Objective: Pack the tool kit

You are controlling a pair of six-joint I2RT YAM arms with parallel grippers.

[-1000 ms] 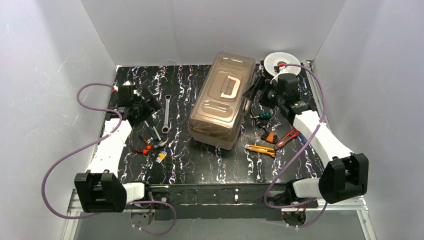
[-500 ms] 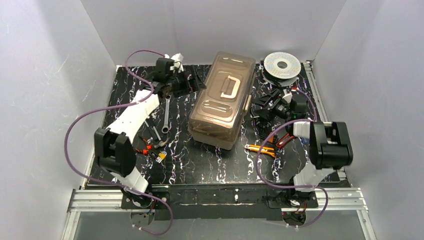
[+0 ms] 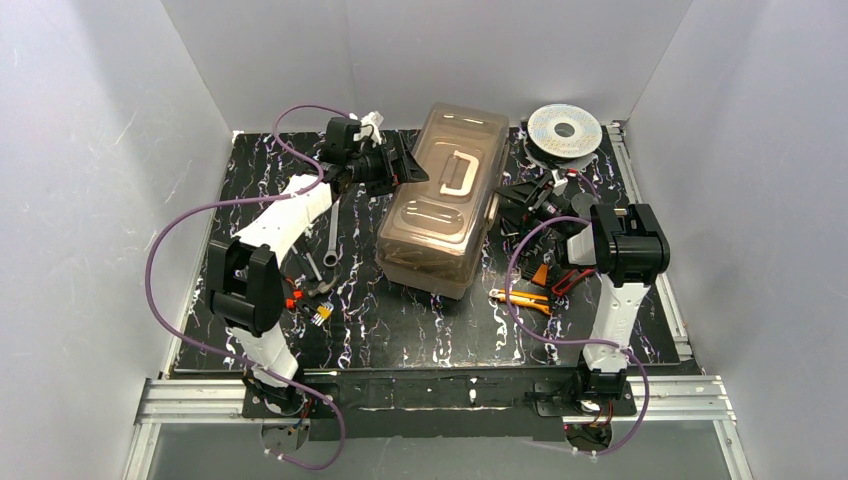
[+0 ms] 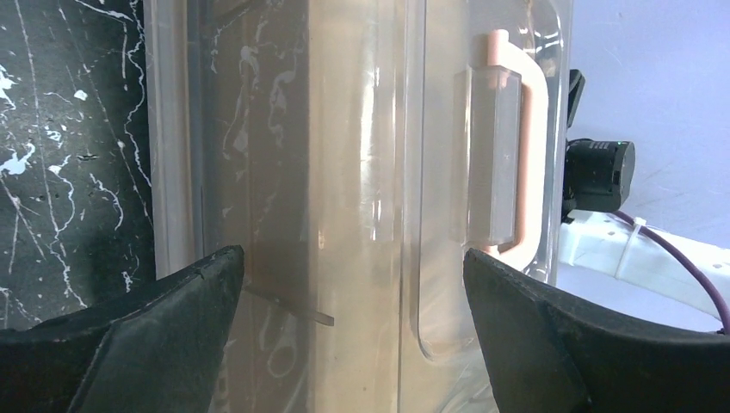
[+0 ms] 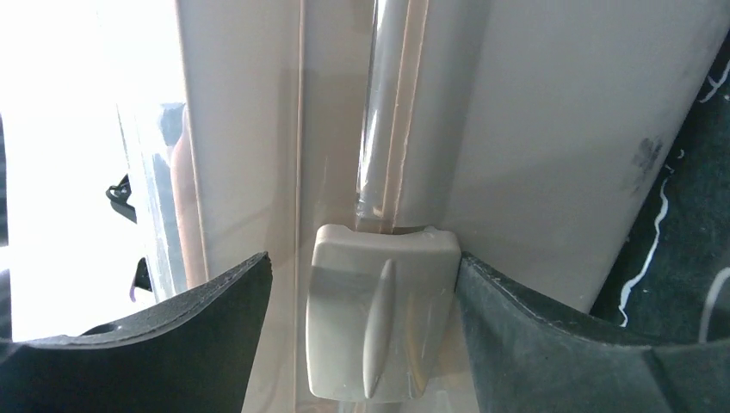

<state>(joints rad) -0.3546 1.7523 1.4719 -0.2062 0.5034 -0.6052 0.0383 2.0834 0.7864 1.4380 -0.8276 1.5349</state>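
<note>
Smooth white walls close in a desk [image 3: 400, 330] covered in glossy black sheet veined with white. At its middle lies the toolbox [image 3: 440, 215], a long rounded-corner case of tan plastic set at a slant. Its translucent brownish lid [image 3: 430, 225] is down and a cream D-shaped handle [image 3: 458, 172] lies flat on top.

The left pincer [image 3: 408, 165] stands at the box's far left side. Its matte black wedge fingers [image 4: 172, 318] are spread wide apart and hold nothing; between them the wrist view shows the clear ribbed lid.

The right pincer [image 3: 510, 205] meets the box's right side. Its jaws are parted to either side of a pale, rounded latch [image 5: 379, 318] with a raised centre rib. One finger [image 5: 534, 318] touches the latch edge; the other is a little clear of it.

A slim steel wrench [image 3: 332, 225] lies left of the box and a yellow-orange knife [image 3: 522, 298] at its near right. A round silver-white spool [image 3: 565, 130] sits in the far right corner.
</note>
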